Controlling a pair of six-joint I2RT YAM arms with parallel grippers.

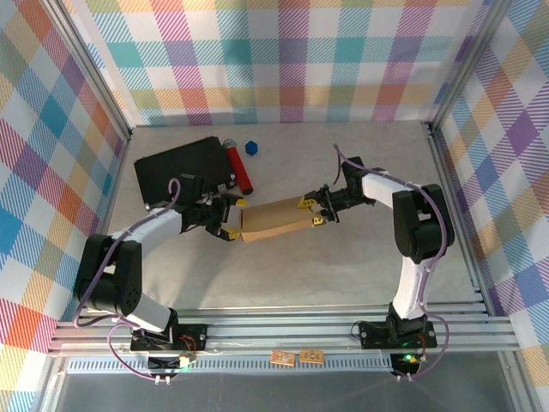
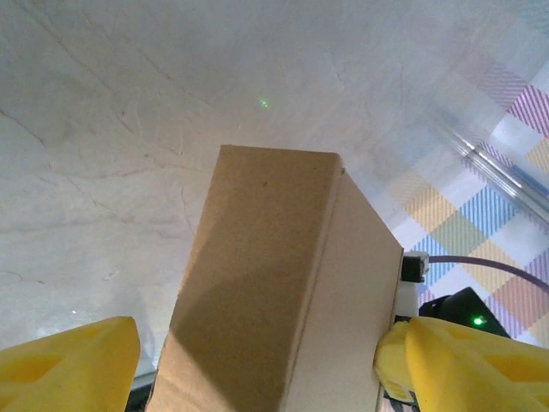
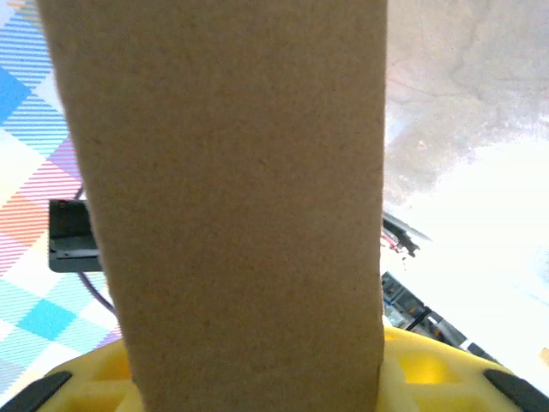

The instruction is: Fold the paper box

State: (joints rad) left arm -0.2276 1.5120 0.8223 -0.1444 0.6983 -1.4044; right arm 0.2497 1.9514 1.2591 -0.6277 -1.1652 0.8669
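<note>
The paper box (image 1: pixel 274 221) is a brown cardboard box, raised into a box shape with depth and lying lengthwise between my two grippers at mid-table. My left gripper (image 1: pixel 232 218) is open around its left end. In the left wrist view the box (image 2: pixel 274 283) runs away between the yellow fingers (image 2: pixel 73 360). The right-hand finger touches its edge, and the left-hand one stands apart from it. My right gripper (image 1: pixel 316 212) is shut on the box's right end. In the right wrist view the box (image 3: pixel 240 189) rises out of the yellow fingers (image 3: pixel 429 369).
A black flat case (image 1: pixel 184 170) lies at the back left, just behind the left gripper. A red cylinder (image 1: pixel 240 166) rests against its right edge, and a small blue cube (image 1: pixel 251 148) sits beyond that. Aluminium frame rails and checked walls enclose the table.
</note>
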